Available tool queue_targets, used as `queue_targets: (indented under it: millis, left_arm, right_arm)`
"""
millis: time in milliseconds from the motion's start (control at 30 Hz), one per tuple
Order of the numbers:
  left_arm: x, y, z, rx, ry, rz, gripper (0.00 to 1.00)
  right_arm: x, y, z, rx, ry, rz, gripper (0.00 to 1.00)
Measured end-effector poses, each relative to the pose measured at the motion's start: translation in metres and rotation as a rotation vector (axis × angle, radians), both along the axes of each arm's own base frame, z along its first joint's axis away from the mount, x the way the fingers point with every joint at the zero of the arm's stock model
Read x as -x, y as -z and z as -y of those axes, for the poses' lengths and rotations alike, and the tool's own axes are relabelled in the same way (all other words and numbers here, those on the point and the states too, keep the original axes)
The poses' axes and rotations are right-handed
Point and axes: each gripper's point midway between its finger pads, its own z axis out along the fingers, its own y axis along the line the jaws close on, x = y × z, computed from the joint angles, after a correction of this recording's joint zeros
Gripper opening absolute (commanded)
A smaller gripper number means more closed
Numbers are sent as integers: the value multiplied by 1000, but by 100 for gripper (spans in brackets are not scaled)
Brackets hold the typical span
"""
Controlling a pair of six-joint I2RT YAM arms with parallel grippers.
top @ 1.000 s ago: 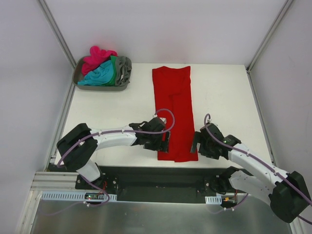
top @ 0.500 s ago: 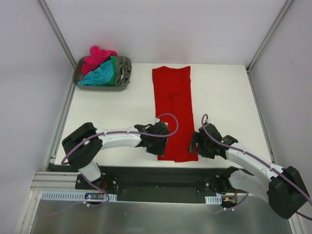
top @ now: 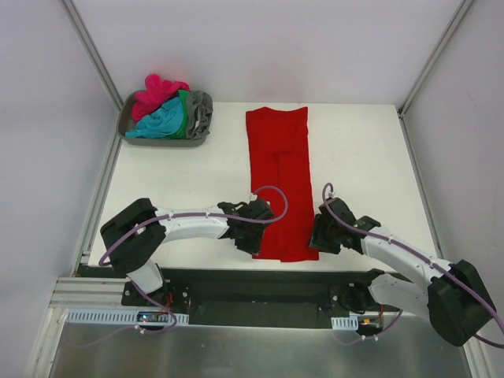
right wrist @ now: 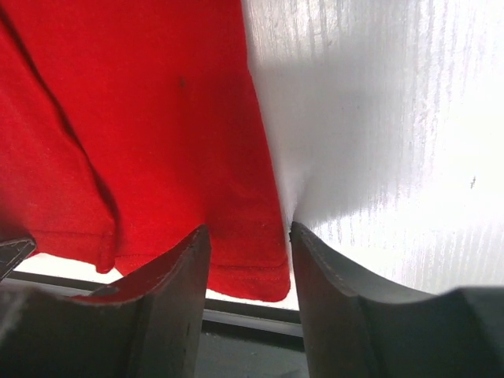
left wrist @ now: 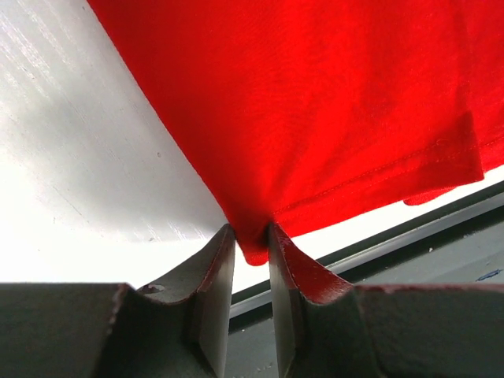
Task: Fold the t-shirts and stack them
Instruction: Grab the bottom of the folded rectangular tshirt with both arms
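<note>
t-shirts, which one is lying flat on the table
The bright red t-shirt, laid out as a long strip on the table; the other t-shirts sit bunched together in the grey tray.

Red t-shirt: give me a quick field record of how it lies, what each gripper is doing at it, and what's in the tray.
red t-shirt: folded into a long strip, flat on the table, hem at the near edge
left gripper: pinched on the hem's near left corner
right gripper: jaws apart, straddling the near right corner, not clamped
tray: far left corner; holds crumpled pink t-shirt, teal t-shirt, green t-shirt, grey t-shirt
</note>
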Motion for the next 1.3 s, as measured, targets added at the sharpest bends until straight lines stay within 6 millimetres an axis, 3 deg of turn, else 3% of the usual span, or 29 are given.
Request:
queue_targets:
  millis: [100,233,433,700,1067,1167,1300]
  left_arm:
    - [1,0,-1,-6,-1,-3,19]
    - [2,1,-3,-10,-5,-8,14]
    - [3,2,-3,-12,-16,-13,0]
    - [7,3,-11,-4,-38,-18,0]
    - [13,3,-19,-1,-60,-26,0]
    - [13,3,-19,-1,-60,-27,0]
    - [13,3,-18,0,-59,-26,0]
  right_arm:
    - [1,1,-1,-3,-3,-6,34]
    - [4,3,-1,-7,-5,-19,30]
    - [10,4,-8,-60,-15,-34,37]
    - [18,0,-15,-125,-3,-52,41]
    - [46,1,-6,-125,13,-146,41]
    - [48,1,-10,-140,9,-157,31]
    - [50,4,-11,-129,8,-174,3]
